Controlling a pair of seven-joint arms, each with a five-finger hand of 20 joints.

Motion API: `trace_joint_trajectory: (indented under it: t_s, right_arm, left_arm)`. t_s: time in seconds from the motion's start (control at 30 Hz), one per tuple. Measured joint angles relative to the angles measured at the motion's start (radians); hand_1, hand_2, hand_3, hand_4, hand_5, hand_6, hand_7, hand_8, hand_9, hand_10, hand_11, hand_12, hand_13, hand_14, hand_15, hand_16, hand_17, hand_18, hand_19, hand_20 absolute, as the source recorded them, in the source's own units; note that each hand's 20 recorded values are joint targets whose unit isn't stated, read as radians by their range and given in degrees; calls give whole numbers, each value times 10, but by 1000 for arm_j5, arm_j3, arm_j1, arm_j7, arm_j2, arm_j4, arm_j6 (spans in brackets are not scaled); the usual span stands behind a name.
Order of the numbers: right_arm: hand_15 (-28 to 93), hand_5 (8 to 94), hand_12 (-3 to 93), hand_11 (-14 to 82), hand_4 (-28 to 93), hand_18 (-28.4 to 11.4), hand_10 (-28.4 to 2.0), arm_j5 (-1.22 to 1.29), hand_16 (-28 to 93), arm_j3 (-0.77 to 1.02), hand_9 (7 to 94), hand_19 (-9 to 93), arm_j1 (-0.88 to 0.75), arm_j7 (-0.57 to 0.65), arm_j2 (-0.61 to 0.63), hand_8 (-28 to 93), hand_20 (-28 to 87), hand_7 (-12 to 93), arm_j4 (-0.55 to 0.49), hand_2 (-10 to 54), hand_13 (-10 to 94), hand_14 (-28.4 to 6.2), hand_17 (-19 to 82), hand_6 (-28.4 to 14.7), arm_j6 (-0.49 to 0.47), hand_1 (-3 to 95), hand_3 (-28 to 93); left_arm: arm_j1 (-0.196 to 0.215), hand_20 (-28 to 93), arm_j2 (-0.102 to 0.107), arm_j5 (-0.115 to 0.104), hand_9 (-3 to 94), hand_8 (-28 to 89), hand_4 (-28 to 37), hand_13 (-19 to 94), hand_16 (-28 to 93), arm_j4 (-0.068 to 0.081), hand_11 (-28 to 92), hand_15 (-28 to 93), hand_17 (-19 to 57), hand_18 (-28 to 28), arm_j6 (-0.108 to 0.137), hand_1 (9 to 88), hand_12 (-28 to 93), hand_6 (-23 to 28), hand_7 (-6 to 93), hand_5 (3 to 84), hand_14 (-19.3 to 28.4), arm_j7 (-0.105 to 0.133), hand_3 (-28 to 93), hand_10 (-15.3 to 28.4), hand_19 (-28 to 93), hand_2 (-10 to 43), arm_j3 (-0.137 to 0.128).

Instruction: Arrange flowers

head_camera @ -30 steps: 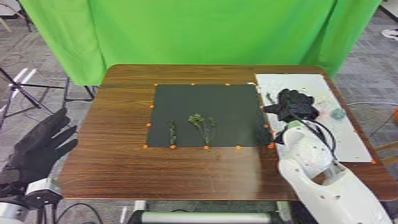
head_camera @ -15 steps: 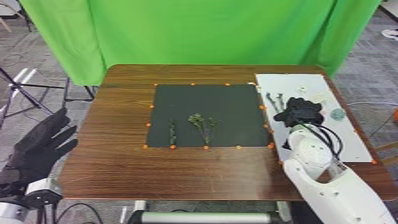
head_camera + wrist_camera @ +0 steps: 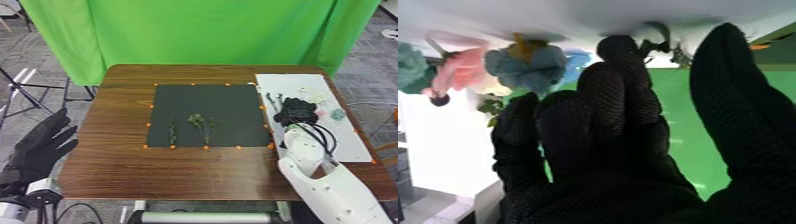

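Three green sprigs lie on the black mat: a leafy one (image 3: pixel 197 120), another just beside it (image 3: pixel 210 124), and a skinny one (image 3: pixel 172 134) to the left, near the mat's edge. More flowers are on the white sheet (image 3: pixel 353 147) to the right. There is a teal flower (image 3: pixel 338 114), and the right wrist view shows a pink flower (image 3: pixel 460 72) and a gray-blue flower (image 3: pixel 527 67) next to each other. The right hand (image 3: pixel 297 111) is over the white sheet. Its fingers are drawn in, with the thumb a little apart from them. I can't tell if it touches a flower. The black mat (image 3: pixel 182 100) has orange dots round its edge. The left hand (image 3: pixel 34 150) is by the left side of the brown table (image 3: pixel 195 175), fingers straight. A green cloth (image 3: pixel 204 35) hangs behind.
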Motion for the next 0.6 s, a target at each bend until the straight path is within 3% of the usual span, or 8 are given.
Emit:
trace_joint_trajectory:
  t_s: [0.07,0.23,0.6]
  right_arm:
    - [806,620,543,552,-282,-226,-102,-4,363,-9,690,808,11,-3,-3,86,541,518,13,-95,659,-89,249,-2,21,447,751]
    - [806,682,573,533,-282,-223,-87,-8,367,-16,736,811,25,-17,-11,94,537,514,32,-95,698,-84,266,7,40,489,763]
    - [828,670,618,547,-234,-225,-85,22,385,15,744,816,6,-80,-10,160,544,546,24,-95,706,-86,269,6,44,434,862]
  left_arm:
    - [0,101,1,0,170,-100,-283,130,73,0,100,148,-119,178,0,233,200,1,193,210,116,0,708,84,343,-30,1]
    - [0,102,1,0,170,-100,-283,131,73,0,101,148,-119,178,1,234,199,1,194,209,117,0,708,84,342,-29,3]
    - [3,102,0,-1,170,-100,-283,130,73,0,101,149,-119,178,2,234,198,1,194,210,117,1,708,84,344,-28,3]
